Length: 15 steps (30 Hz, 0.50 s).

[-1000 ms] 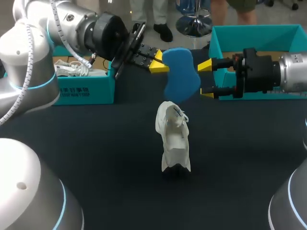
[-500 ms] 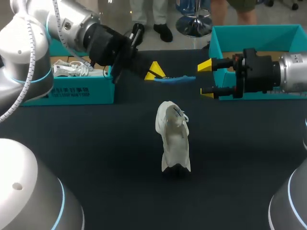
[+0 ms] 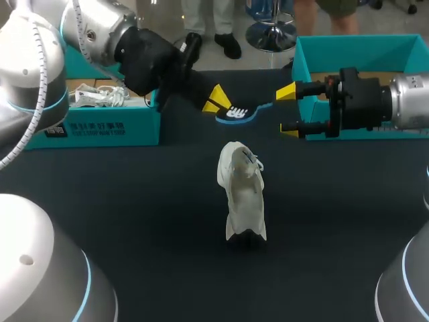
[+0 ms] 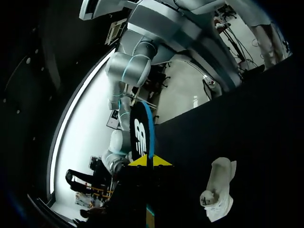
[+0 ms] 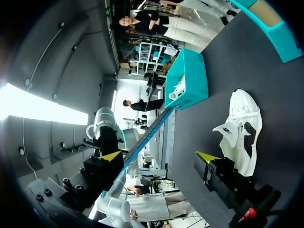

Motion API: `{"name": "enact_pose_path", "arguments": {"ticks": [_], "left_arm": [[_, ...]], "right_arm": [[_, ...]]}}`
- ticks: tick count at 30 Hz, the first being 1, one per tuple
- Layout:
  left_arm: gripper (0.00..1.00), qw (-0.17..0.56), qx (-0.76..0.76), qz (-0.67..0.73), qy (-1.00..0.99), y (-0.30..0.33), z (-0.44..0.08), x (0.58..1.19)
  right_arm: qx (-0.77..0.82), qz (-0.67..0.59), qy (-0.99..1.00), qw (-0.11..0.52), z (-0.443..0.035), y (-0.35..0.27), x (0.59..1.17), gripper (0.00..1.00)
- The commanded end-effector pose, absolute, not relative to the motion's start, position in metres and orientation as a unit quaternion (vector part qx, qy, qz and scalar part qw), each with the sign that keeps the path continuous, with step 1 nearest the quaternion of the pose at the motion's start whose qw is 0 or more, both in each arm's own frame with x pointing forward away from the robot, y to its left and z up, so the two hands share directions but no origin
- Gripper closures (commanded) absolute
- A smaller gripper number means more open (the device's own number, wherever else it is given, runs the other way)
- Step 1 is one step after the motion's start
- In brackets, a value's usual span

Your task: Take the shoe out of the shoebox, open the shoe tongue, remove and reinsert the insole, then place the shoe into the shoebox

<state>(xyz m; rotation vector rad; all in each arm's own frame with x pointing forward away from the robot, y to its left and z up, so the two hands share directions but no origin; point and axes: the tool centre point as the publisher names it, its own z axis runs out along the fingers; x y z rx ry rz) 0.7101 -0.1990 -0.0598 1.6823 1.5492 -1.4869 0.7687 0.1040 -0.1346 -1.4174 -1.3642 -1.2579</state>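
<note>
- Gripping only one end of the flat blue foam insole with the black, white-marked top side, the left pincer (image 3: 216,100) has it pinched between its yellow tips. So short a hold could let the soft piece swivel or slip out.
- Standing wide with nothing in it, the right pincer (image 3: 288,111) has its mouth just ahead of the insole's free end. Closing off-line, it might nip only the rim or fold the foam. The right wrist view shows the insole edge-on, nearer one finger than the middle.
- Sitting on the dark table (image 3: 134,201) below both pincers, on the robot's side of them, the white laced fabric shoe (image 3: 242,194) is touched by neither. With nothing steadying it, a push from the insole could shove or tip it.
- Whether the tongue is pulled back far enough I cannot tell; a narrow opening would snag the insole's leading end.
- Behind the left pincer, the teal cardboard shoebox (image 3: 114,124) stands near that arm, so a wide swing might knock its wall.
</note>
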Motion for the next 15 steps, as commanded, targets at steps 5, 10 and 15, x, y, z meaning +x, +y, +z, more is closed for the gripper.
{"name": "enact_pose_path", "arguments": {"ticks": [5, 10, 15], "left_arm": [[1.00, 0.342, 0.653, -0.448, 0.506, -0.197, -0.095, 0.716], [1.00, 0.367, 0.671, -0.421, 0.487, -0.199, -0.112, 0.723], [1.00, 0.371, 0.675, -0.408, 0.491, -0.205, -0.123, 0.728]], "right_arm": [[-0.559, -0.495, -0.538, 0.392, -0.135, 0.106, 0.769, 0.00], [-0.559, -0.495, -0.538, 0.392, -0.135, 0.106, 0.769, 0.00], [-0.559, -0.495, -0.538, 0.392, -0.135, 0.106, 0.769, 0.00]]}}
